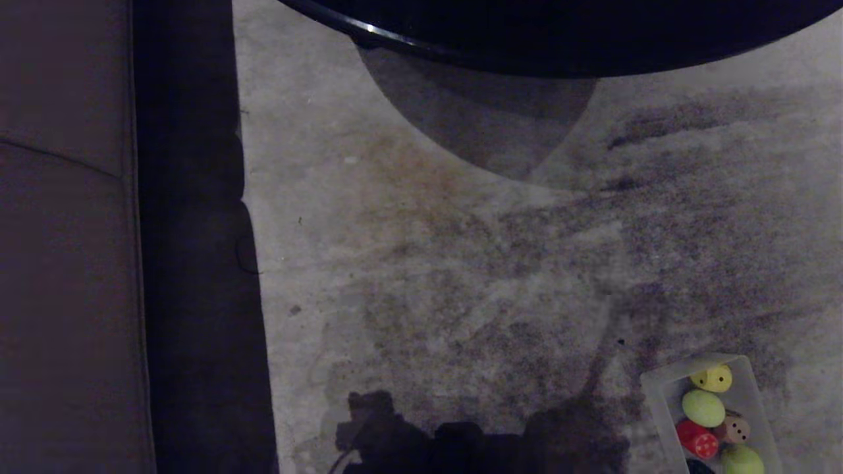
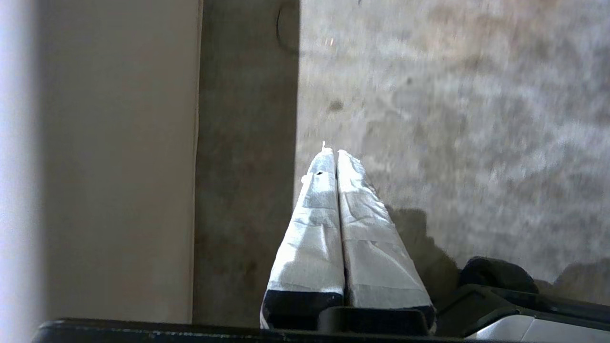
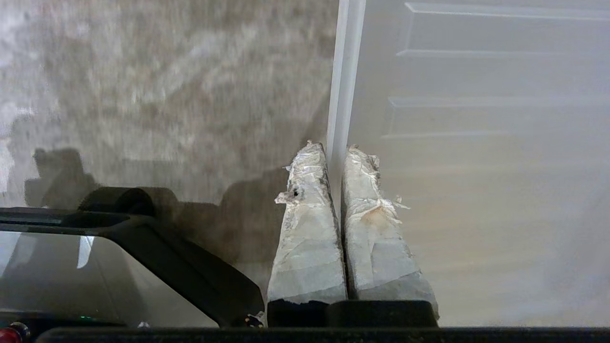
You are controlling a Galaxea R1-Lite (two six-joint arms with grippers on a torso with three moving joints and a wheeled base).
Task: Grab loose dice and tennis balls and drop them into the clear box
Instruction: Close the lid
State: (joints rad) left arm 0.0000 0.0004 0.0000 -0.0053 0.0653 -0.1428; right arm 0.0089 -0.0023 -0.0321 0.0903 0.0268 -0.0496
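you'll find the clear box (image 1: 658, 395) low at your right on the stained floor (image 1: 461, 263), holding a yellow die (image 1: 712, 378), two tennis balls (image 1: 703, 407), a red die (image 1: 698, 440) and a beige die (image 1: 735, 429). left gripper (image 2: 332, 152) and right gripper (image 3: 336, 147) are moving — fingers pressed together, gripping nothing.
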